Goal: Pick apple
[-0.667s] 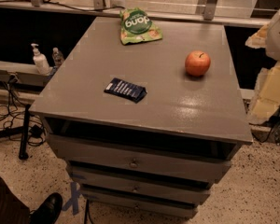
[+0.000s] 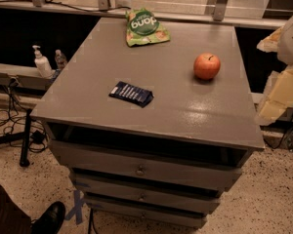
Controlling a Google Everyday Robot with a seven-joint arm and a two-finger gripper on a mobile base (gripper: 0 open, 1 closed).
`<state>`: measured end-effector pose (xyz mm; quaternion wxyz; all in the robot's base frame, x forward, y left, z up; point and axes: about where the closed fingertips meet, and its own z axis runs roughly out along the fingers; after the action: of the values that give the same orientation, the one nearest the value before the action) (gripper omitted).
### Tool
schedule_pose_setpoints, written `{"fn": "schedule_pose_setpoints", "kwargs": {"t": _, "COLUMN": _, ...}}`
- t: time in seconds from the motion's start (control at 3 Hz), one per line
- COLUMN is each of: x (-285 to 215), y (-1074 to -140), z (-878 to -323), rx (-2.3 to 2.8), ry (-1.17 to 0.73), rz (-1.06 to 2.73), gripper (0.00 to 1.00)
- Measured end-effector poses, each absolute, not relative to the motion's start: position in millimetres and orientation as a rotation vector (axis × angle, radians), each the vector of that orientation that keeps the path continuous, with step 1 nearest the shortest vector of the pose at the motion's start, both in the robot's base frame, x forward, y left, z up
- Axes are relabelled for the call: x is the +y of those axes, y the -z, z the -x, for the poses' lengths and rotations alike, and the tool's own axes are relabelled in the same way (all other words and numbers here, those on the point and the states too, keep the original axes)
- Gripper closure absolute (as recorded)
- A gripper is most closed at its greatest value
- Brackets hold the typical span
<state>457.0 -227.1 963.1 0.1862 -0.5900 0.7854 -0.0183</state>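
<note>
The apple (image 2: 207, 66) is small, round and orange-red with a short dark stem. It sits upright on the right side of the grey cabinet top (image 2: 176, 106), towards the back. My gripper (image 2: 282, 89) shows as pale cream parts at the right edge of the camera view. It is beyond the cabinet's right edge, to the right of the apple and apart from it. It holds nothing that I can see.
A green snack bag (image 2: 146, 27) lies at the back of the top. A dark blue packet (image 2: 131, 93) lies left of centre. The cabinet has drawers (image 2: 141, 169) below. Bottles (image 2: 41, 62) and cables are at the left. A person's shoe (image 2: 49, 218) is at the bottom left.
</note>
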Motion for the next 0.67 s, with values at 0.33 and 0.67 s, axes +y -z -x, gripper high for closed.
{"fn": "schedule_pose_setpoints", "kwargs": {"t": 0.33, "x": -245, "y": -940, "z": -491, "rx": 2.200, "ry": 0.002, "rz": 1.581, "gripper": 0.00}}
{"fn": "schedule_pose_setpoints", "kwargs": {"t": 0.67, "x": -269, "y": -918, "z": -531, "rx": 2.203, "ry": -0.034, "rz": 1.454, "gripper": 0.00}}
